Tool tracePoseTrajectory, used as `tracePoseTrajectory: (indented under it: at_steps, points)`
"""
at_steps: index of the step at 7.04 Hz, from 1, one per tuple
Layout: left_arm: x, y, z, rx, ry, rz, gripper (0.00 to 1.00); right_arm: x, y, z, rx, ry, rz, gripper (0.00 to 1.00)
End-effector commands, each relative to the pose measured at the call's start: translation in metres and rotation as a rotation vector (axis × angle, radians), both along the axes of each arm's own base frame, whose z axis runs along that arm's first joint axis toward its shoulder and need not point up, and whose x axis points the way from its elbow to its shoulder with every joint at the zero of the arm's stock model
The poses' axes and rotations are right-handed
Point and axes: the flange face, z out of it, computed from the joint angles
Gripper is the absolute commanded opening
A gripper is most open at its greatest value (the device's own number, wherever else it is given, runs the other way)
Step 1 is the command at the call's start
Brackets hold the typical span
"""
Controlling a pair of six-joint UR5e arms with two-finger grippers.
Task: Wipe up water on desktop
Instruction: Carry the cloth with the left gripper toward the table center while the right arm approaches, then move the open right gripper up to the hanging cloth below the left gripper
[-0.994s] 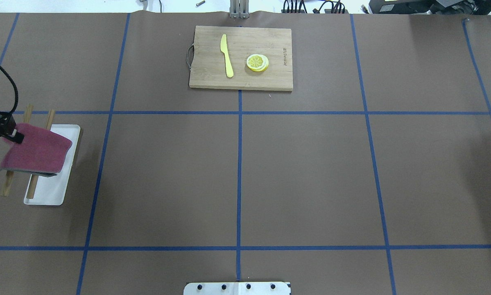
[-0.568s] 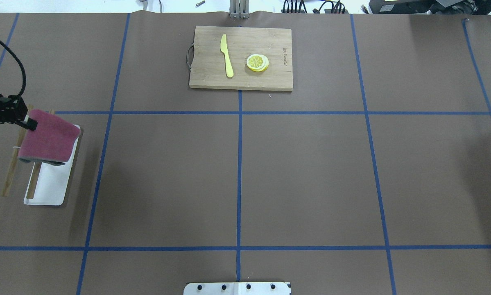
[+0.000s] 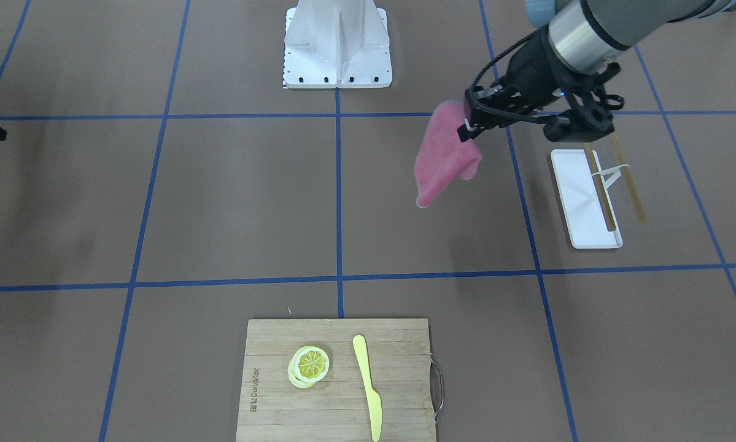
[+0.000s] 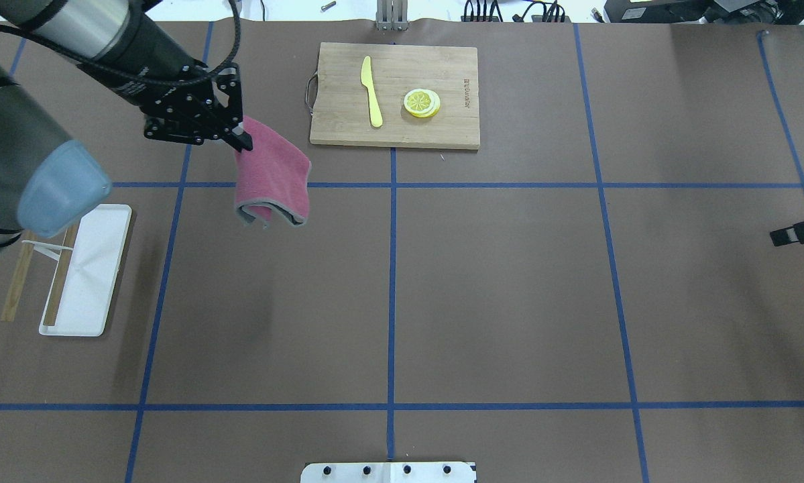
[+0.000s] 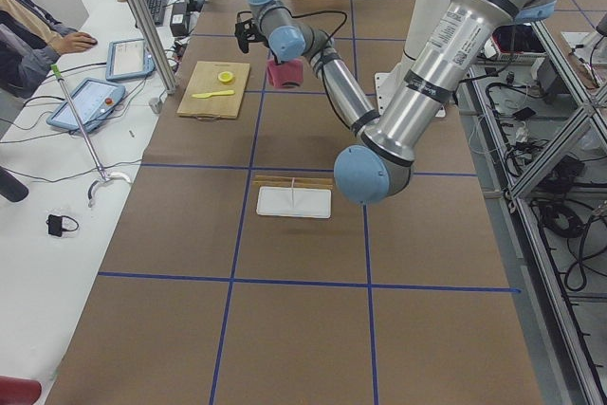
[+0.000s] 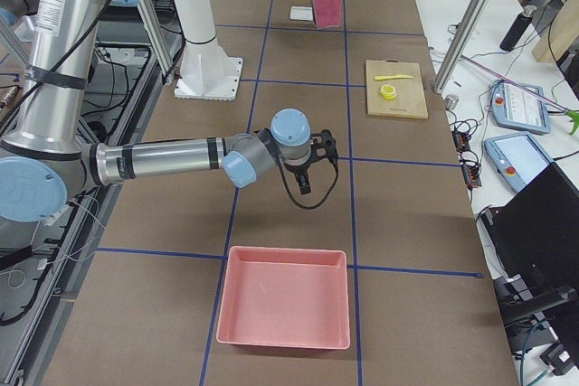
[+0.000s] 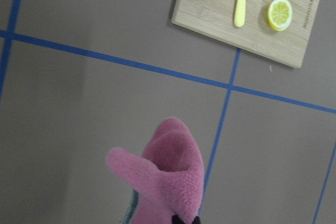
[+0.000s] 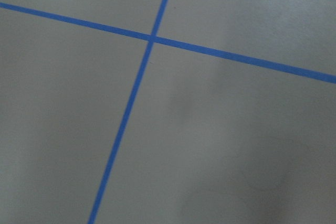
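Our left pincer (image 4: 241,139) is pinching a pink cloth (image 4: 274,178) by its top edge. The cloth hangs folded, clear of the desktop (image 4: 509,302), over a blue tape line near the handle corner of the board (image 4: 395,94). The tray (image 4: 86,295) lies well apart, at the desktop's left end. Our right pincer (image 4: 800,233) barely shows at the right edge — its fingers are spread wide.

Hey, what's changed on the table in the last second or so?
The left gripper, shut on the pink cloth, carried it from above the white tray toward the cutting board. The right gripper came into view on the right. The knife, lemon slice, cutting board and white tray stayed put.
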Motion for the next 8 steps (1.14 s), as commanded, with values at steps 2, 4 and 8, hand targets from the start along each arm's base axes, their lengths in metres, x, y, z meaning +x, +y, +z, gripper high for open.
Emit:
tracePoseTrajectory:
  at_steps: [2,4,8]
  points:
    - [0.087,0.012,-0.079,-0.085,-0.002,-0.057,0.00,-0.133,0.014,-0.137,0.079,-0.113,0.052,1.00]
    - [0.117,0.010,-0.095,-0.116,-0.016,-0.079,0.00,-0.191,0.056,-0.206,0.187,-0.181,0.139,1.00]
    - [0.151,0.010,-0.102,-0.126,-0.043,-0.099,0.00,-0.286,0.124,-0.278,0.351,-0.270,0.232,1.00]
